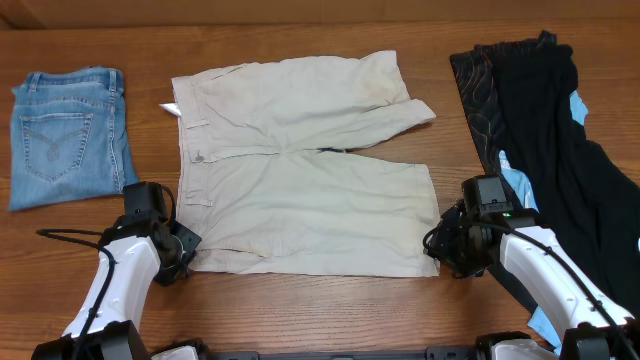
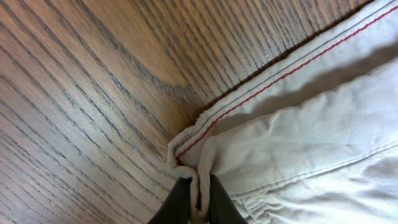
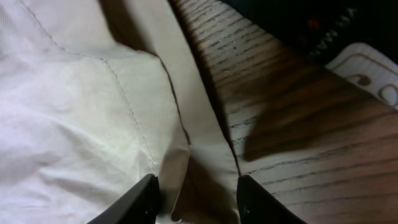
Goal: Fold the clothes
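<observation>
Wood table (image 1: 320, 315) w/ folded jeans (image 1: 65, 135) L, beige shorts (image 1: 300, 210) ctr, dark garments (image 1: 540, 120) R.

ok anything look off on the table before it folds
Mostly tidy. The shorts lie flat, but the far leg splays away from the near one, leaving a gap at the crotch, and a white tag pokes out by the waistband.

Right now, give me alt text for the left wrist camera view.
The left end effector pinches a corner of the pale beige cotton shorts, whose hem is sewn with red thread, on a brown wood-grain table.
</observation>
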`<action>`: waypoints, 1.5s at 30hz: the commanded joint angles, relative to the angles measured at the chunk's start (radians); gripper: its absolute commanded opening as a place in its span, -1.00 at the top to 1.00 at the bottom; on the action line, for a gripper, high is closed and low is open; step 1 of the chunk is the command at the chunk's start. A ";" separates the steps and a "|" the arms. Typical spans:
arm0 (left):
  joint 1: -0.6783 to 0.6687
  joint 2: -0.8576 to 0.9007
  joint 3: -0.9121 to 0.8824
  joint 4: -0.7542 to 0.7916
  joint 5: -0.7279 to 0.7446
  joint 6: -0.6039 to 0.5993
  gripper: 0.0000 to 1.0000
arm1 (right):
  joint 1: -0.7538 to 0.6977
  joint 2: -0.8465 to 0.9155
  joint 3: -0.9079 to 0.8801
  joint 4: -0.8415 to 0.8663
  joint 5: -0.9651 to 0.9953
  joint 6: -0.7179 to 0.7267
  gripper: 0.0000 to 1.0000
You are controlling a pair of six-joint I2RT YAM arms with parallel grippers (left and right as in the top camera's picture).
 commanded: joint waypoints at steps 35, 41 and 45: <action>0.052 -0.234 0.206 -0.450 -0.003 0.195 0.92 | 0.005 -0.101 0.359 -0.264 0.120 -0.076 0.92; 0.132 -0.389 0.207 -0.489 0.099 0.243 0.92 | 0.002 -0.102 0.579 -0.365 0.205 -0.077 0.92; 0.142 -0.492 0.208 -0.486 0.146 0.289 0.92 | -0.005 -0.102 0.674 -0.404 0.206 -0.078 0.92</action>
